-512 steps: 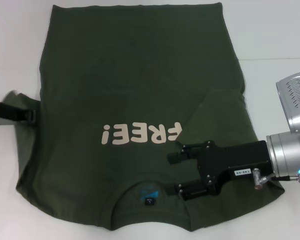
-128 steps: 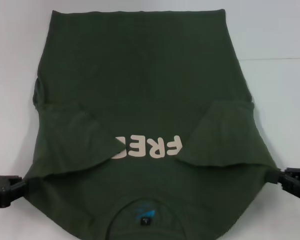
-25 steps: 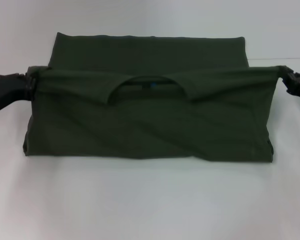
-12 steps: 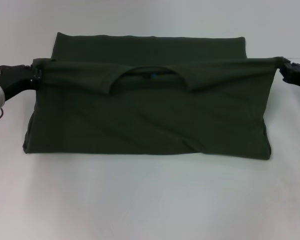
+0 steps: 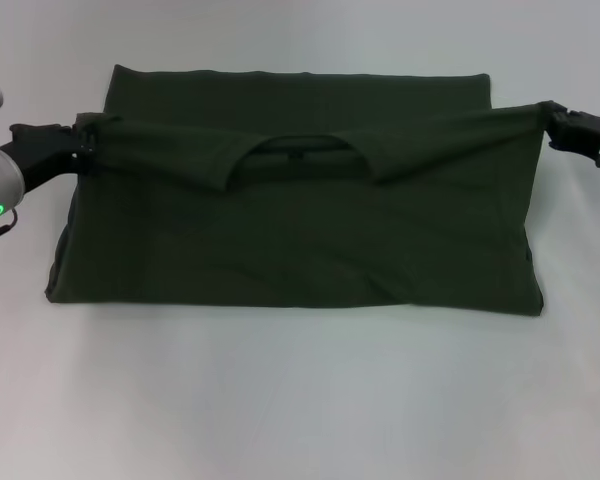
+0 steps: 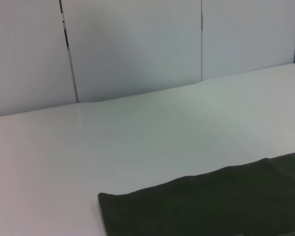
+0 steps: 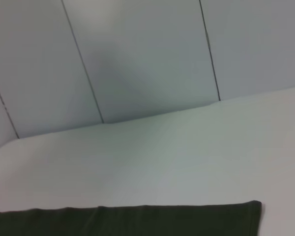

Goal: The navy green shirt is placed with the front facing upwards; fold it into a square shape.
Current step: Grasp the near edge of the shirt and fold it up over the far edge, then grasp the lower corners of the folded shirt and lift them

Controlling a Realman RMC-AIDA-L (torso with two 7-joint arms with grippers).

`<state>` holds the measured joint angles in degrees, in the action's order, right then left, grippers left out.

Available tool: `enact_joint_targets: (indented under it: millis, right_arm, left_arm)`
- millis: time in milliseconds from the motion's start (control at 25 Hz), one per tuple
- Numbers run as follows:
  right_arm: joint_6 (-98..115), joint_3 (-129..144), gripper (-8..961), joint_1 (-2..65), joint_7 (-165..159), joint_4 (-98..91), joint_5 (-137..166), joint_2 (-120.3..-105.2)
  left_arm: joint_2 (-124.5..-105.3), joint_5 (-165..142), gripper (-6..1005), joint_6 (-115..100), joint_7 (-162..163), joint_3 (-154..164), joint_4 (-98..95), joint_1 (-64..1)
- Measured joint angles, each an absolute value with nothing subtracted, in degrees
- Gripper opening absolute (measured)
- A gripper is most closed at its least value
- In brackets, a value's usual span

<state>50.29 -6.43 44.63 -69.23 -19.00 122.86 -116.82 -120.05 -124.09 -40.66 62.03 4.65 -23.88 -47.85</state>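
Head view: navy green shirt [image 5: 300,230] on white counter [image 5: 300,400], folded across into a wide band, upper layer w/ neck opening [image 5: 298,158] facing up and lying over lower layer. Strip of lower layer showing along far edge beyond the neck. Near edge a straight fold; lettering not visible. Left gripper [image 5: 77,150] at shirt's left shoulder corner, clenched on the cloth, corner pulled out to a point and raised off the layer below. Green light lit on left arm's wrist. Right gripper [image 5: 552,120] at right shoulder corner, likewise pinching the cloth, corner drawn out taut. Shoulder edge stretched between the two grippers, sagging slightly toward the neck opening. Some diagonal creases across the front layer.

Left wrist view: own gripper fingers not visible. Dark shirt [image 6: 211,201] edge and one corner lying flat on counter [image 6: 113,142], pale panelled wall [image 6: 132,44] behind.

Right wrist view: own gripper fingers not visible. Flat strip of shirt [image 7: 137,220] w/ one squared corner on counter [image 7: 162,152], panelled wall [image 7: 147,54] behind w/ dark vertical seams.
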Motion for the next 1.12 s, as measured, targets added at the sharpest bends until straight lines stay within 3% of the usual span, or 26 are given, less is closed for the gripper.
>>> enact_joint_targets:
  millis: [200,440,600,800,880,1120]
  right_arm:
    - [46.6,-1.4,44,45.3,-71.6,-17.6,122.8,-116.74]
    - [43.3,0.5,106,44.7,-71.6,-17.5,119.9,-118.39]
    - [43.5,0.5,147,44.4,-71.6,-17.6,119.2,-118.29]
    - [44.5,0.6,383,44.3,-71.8,-17.6,119.2,-118.11]
    - [46.1,0.6,600,43.9,-71.8,-17.7,119.2,-118.0]
    - [50.6,1.2,703,42.6,-73.9,-19.8,119.3,-117.58]
  left_arm:
    - [-120.76,-123.4,73,-36.4,60.5,4.7,-23.0,-48.3]
    - [-122.8,-117.2,110,-33.9,53.0,4.7,-22.8,-48.3]
    - [-123.17,-116.7,164,-34.2,50.4,6.8,-22.6,-48.4]
    - [-122.99,-115.6,346,-34.6,50.8,7.8,-22.6,-48.7]
    - [-122.82,-114.5,426,-34.7,50.8,7.8,-22.6,-48.7]
    - [-121.46,-111.4,685,-37.2,60.4,9.0,-23.8,-47.0]
